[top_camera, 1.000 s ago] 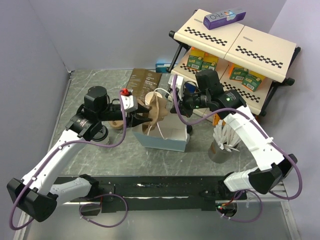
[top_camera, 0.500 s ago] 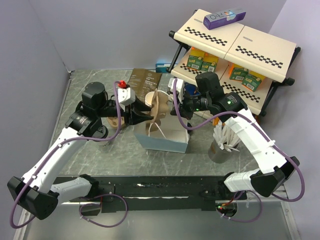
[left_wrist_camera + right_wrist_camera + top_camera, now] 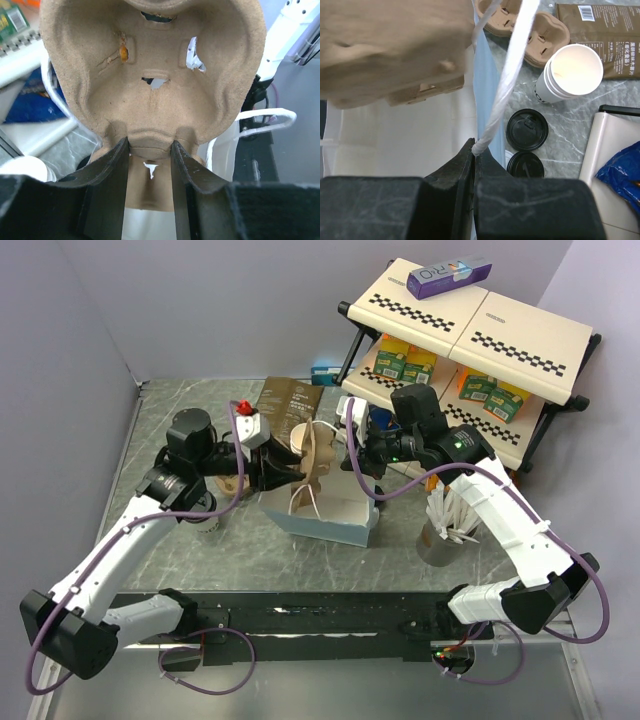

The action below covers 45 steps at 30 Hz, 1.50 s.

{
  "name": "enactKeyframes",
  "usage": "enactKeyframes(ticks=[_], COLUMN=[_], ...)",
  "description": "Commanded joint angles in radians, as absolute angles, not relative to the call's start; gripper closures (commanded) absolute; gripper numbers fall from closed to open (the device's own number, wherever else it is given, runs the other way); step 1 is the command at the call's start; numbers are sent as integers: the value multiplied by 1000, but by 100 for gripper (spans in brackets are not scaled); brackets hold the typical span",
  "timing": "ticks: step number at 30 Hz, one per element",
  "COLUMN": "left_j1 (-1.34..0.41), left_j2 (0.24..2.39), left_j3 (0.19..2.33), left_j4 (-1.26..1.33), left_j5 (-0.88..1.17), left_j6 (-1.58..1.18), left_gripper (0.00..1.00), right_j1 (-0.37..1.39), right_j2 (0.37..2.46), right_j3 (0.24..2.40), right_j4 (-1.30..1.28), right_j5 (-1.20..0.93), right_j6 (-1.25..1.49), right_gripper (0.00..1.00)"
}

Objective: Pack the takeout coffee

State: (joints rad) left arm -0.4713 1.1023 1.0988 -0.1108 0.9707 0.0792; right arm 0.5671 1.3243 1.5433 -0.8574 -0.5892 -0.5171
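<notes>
A lidless white takeout coffee cup (image 3: 572, 70) with a tan inside stands on the table; in the top view it (image 3: 300, 438) peeks out behind the carrier. Two black lids (image 3: 527, 129) lie flat beside the bag. My left gripper (image 3: 150, 145) is shut on the middle divider of a brown pulp cup carrier (image 3: 150, 65). It holds the carrier (image 3: 318, 455) on edge over the open white paper bag (image 3: 330, 522). My right gripper (image 3: 476, 147) is shut on the bag's white twisted handle (image 3: 505, 85) and holds it up.
A dark-brown coffee pouch (image 3: 285, 405) lies at the back, with spare carriers (image 3: 530, 25) near it. A shelf rack (image 3: 480, 350) of green boxes stands to the right. A metal cup of white stirrers (image 3: 440, 535) is right of the bag.
My left gripper has risen and moved a little right with the carrier, which now stands more upright over the bag. The bag has slid slightly left. The right gripper keeps its hold.
</notes>
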Motion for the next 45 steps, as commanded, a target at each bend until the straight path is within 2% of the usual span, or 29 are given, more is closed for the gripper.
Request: enactKeyframes(ticks=[1,9,15,20,23,32,39,45], left_j1=[-451,-428,-417,-420,-431,-503,-564,-711], left_j2=[1124,1109,1098,1108,1115,1158,1221,1267], left_j3=[1095,1109,1167,1129,1134,1238,1344,1442], left_j4=[17,37,-152,-74,-145,-477,-649,-811], left_j5=[1048,1106,1101,1121,1094,916,764,569], left_j6=[-64,-123,64,8,82,466,630,801], left_gripper=[99,99,99,99,99,99,99,99], right_j1=[572,569,555,549,551,552,551,558], right_j2=[1273,1266,1284,1299,1305,1321,1313,1307], right_j3=[1525,1490,1506,1528,1545,1586,1589,1586], right_j4=[-830,-828,-819,-810,-808,-802,-796,-787], right_j5=[-606,-584,-574,-586,-586,-589,-580,-538], right_j6=[-522,-528,-511,-503,-502,-505,-505,-503], right_gripper=[100,100,100,100,100,100,100,100])
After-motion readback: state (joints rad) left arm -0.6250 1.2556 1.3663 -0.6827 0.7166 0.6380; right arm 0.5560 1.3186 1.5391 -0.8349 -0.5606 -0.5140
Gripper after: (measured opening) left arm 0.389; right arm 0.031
